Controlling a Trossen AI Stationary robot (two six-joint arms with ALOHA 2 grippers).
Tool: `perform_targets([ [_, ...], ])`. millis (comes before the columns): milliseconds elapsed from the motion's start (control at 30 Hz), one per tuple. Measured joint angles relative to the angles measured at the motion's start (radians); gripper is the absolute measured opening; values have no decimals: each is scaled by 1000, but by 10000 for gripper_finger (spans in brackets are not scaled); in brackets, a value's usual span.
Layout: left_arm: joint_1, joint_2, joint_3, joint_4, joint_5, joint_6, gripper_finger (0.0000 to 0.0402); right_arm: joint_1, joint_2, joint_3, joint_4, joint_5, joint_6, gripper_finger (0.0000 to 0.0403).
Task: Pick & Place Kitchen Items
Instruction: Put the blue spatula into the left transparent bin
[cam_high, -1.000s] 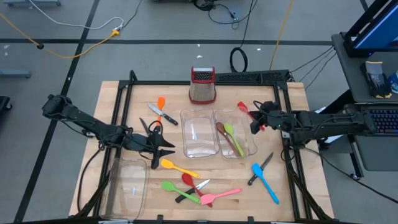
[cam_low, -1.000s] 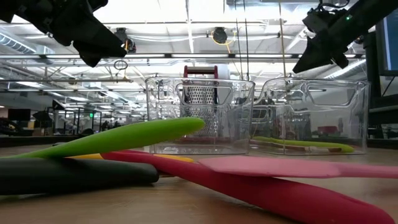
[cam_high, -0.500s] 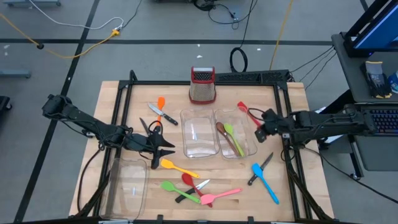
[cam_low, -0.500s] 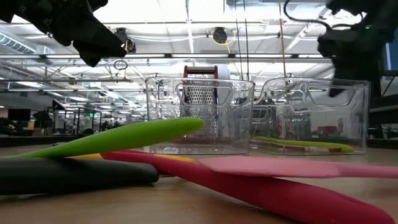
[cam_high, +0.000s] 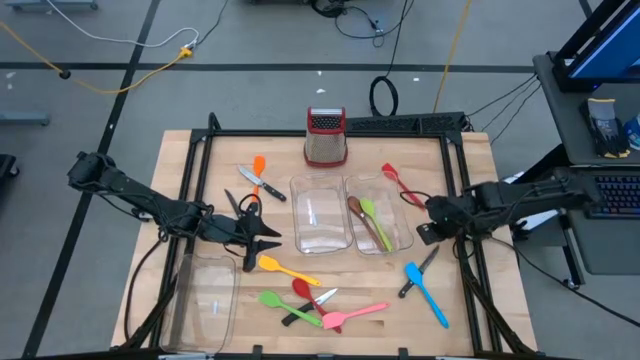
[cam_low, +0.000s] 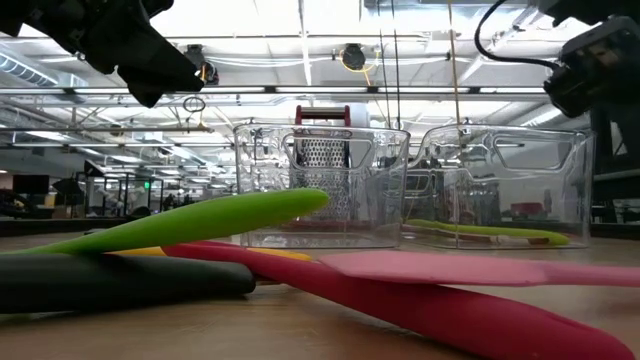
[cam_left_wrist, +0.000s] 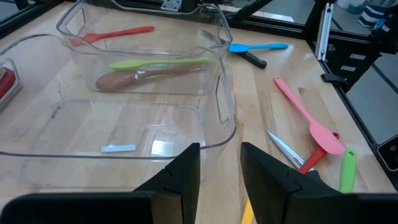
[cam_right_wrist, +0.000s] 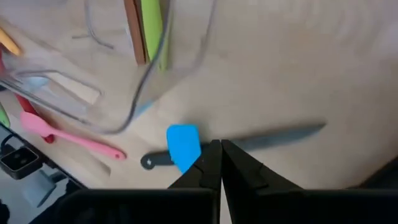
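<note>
Under my right gripper (cam_high: 424, 236) – fingers pressed together, empty – lies the knife (cam_right_wrist: 249, 147), thin, stiff and slippery I think, so I'd grab its black handle.

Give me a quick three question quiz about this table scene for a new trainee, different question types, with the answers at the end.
1. True or false: the clear plastic tray beside the right gripper holds a light green spoon and a brown wooden spoon.
2. Multiple choice: what lies across the black-handled steel knife near the right gripper? A) a pink spatula B) the blue plastic spatula C) a yellow spoon
3. Fill in: the boxy metal grater has a ____ top.

Key: 1 true; 2 B; 3 red.
</note>
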Motion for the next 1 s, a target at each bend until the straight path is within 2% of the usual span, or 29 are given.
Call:
perform_targets([
  [167,0,0,0,-1,0,11,118,101,2,0,-1,-21,156,1],
  [367,0,0,0,-2,0,27,118,225,37,0,61,4,294,1],
  [567,0,0,0,-2,0,27,118,332,131,0,169,83,323,0],
  [1000,0,0,0,-2,0,26,118,569,328,0,369,87,552,0],
])
